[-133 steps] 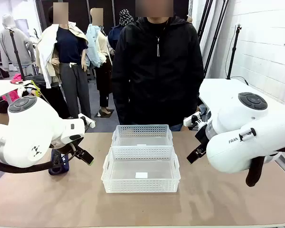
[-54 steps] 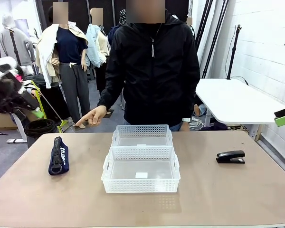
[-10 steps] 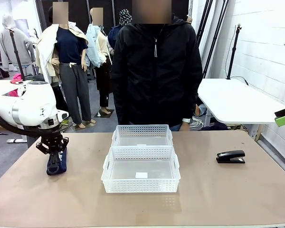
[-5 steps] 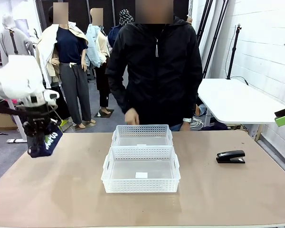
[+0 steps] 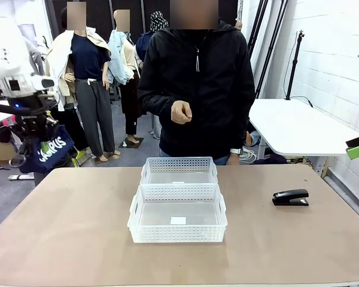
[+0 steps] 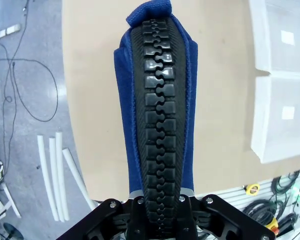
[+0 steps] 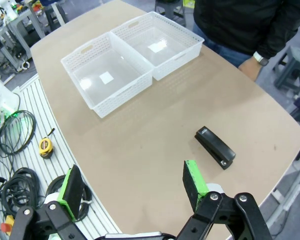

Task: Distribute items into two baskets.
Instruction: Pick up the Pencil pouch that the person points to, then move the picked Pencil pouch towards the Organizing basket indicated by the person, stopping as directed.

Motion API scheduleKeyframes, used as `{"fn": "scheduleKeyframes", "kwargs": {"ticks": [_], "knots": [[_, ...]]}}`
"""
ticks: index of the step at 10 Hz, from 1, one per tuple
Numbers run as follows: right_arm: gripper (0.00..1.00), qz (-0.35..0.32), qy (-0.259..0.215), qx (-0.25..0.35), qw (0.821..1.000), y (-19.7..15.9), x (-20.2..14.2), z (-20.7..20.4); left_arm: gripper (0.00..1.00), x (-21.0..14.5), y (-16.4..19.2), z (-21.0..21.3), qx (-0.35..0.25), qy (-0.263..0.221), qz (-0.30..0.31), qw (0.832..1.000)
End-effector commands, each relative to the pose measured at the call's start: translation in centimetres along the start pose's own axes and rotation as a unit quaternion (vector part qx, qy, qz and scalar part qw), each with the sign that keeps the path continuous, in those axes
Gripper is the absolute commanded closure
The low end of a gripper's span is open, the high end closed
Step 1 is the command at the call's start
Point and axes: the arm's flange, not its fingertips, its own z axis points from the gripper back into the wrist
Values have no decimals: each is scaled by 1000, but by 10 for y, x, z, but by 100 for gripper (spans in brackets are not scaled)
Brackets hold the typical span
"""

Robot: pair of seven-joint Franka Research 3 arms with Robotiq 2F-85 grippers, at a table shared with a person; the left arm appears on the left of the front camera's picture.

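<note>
**Pouch lifted clear at left; baskets empty; stapler untouched**

The left gripper (image 5: 33, 133) is clamped about the middle of the navy "CAMPUS" pouch (image 5: 48, 150). The pouch hangs from the fingers, long axis roughly level across them, high above the left edge of the worktop (image 5: 78, 239).

The near basket (image 5: 177, 233) and far basket (image 5: 179, 165) stand touching at mid-worktop, well apart from the pouch and toward the robot's right of it. In my judgement, the carry must go inward that way before any lowering.

The stapler (image 5: 290, 197) lies on the right side, nearer the right gripper (image 7: 132, 182), which hovers high with fingers spread wide and empty.

Against one second ago, the pouch has left the worktop and has risen further in the last half second. The person's hand (image 5: 180, 112) has come up from the far basket to chest height. Stapler and baskets are unmoved.
</note>
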Motion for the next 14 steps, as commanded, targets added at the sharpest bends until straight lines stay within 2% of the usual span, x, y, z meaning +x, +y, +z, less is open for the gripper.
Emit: {"fn": "scheduleKeyframes", "kwargs": {"ticks": [1, 5, 6, 14], "knots": [[0, 4, -11, 4, 1000, -1, 1, -1, 100, -17, 6, 3, -25, 12, -38, 999], [0, 4, -11, 4, 1000, -1, 1, -1, 100, -27, 3, 5, -28, 26, -57, 998], [0, 4, -11, 4, 1000, -1, 1, -1, 100, -23, 1, 6, -14, 14, -33, 999], [0, 4, -11, 4, 1000, -1, 1, -1, 100, -23, 1, 6, -14, 14, -33, 999]]}}
